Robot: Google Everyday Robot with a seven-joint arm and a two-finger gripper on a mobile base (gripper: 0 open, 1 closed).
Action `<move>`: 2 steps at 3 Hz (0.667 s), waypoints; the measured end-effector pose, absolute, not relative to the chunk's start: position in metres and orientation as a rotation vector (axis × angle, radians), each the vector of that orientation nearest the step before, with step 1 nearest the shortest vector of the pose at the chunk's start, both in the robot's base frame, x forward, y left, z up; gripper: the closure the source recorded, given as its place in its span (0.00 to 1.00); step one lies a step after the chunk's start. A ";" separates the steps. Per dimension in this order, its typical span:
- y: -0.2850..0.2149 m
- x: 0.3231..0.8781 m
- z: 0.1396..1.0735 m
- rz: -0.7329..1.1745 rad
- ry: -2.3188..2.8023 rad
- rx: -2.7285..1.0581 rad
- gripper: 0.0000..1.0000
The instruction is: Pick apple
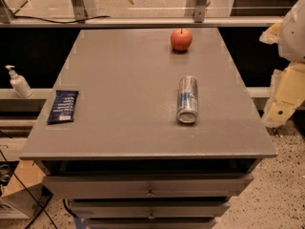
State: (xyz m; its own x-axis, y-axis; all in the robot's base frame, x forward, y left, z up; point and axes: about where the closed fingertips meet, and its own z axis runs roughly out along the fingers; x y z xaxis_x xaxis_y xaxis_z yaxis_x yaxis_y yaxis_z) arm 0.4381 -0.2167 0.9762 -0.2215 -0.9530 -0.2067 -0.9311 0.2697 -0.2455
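The apple (181, 39) is small, round and red-orange with a short dark stem. It stands upright near the far edge of the grey table top (128, 80), a little right of centre. My arm comes in at the right edge of the camera view, off the table's right side, with white and cream parts. My gripper (278, 111) is at its lower end beside the table's right edge. It is well short of the apple, to the right and nearer the camera. Nothing shows in it.
A silver and blue can (187, 99) lies on its side mid-table, between the apple and the front edge. A dark blue packet (63, 106) lies at the left edge. A white pump bottle (18, 82) stands on a ledge to the left. Drawers (150, 187) sit under the top.
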 end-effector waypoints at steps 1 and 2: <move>-0.216 0.440 0.977 -0.102 2.223 -1.723 0.00; -0.212 0.460 0.975 -0.091 2.185 -1.712 0.00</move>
State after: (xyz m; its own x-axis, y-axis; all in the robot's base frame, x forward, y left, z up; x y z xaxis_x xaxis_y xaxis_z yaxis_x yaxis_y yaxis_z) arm 0.4597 -0.2123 0.9749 -0.1991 -0.9498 -0.2411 -0.9266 0.2626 -0.2693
